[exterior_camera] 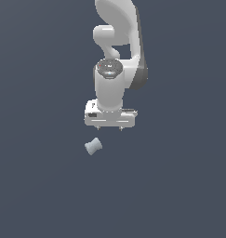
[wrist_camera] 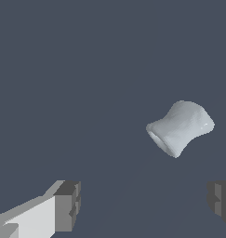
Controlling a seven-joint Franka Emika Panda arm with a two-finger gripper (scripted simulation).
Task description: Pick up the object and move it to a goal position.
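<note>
Spool point(exterior_camera: 93, 146): laid on its side, apart from the end effector point(exterior_camera: 109, 128), whose fingers point(wrist_camera: 67, 206) are spread wide, nothing held.

The white arm point(exterior_camera: 116, 56) reached down from the far side, its wrist pointing straight at the floor. The gripper point(exterior_camera: 109, 128) hung with its jaws spread wide, and both grey fingertips point(wrist_camera: 68, 204) gripped nothing.

arm point(exterior_camera: 115, 28): upper links cut off by exterior view's top edge | hand point(exterior_camera: 110, 128): fingertips barely visible there, too small to judge | fingers point(wrist_camera: 67, 206): cropped by wrist view's edges, far one mostly out of frame
</note>
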